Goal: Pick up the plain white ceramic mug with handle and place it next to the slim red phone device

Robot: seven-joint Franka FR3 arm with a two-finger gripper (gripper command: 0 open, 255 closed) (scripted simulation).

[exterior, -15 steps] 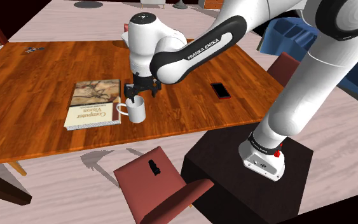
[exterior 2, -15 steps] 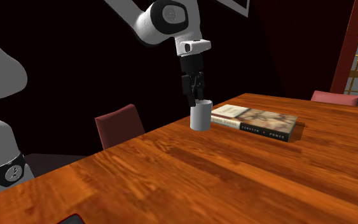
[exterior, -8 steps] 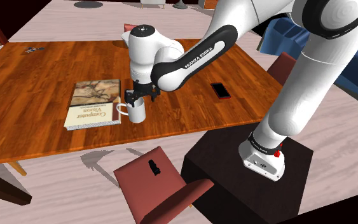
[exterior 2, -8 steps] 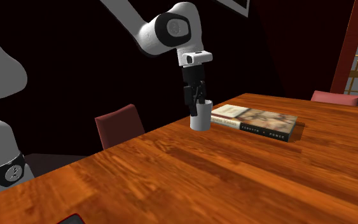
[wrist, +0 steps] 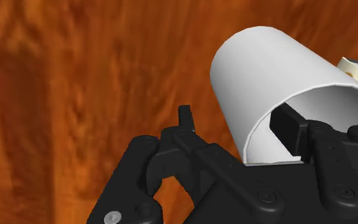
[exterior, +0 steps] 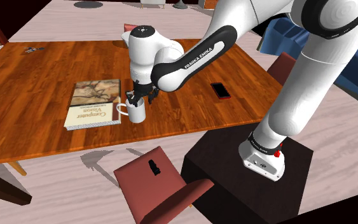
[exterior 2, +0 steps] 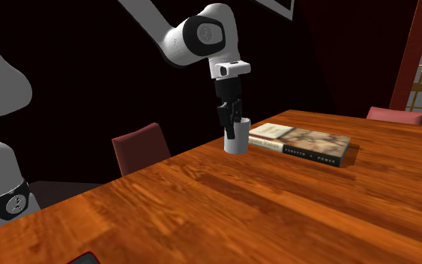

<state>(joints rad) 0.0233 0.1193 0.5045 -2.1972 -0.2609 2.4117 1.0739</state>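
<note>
A white mug (exterior: 137,111) stands upright on a wooden table (exterior: 37,83), near the table's front edge in the shoulder view. Its handle (exterior: 121,109) points toward a book (exterior: 95,102) lying flat just beside it on the shoulder view's left. The black hand (exterior: 138,98) hangs straight down over the mug's rim. In the wrist view the hand (wrist: 236,124) is open and its 2 fingers straddle the mug's wall: 1 finger (wrist: 289,130) is inside the mug (wrist: 266,70) against the inner wall, the other (wrist: 185,118) is outside with bare wood showing between it and the wall. A slim red phone (exterior: 220,91) lies flat on the table, well apart from the mug, toward the shoulder view's right.
</note>
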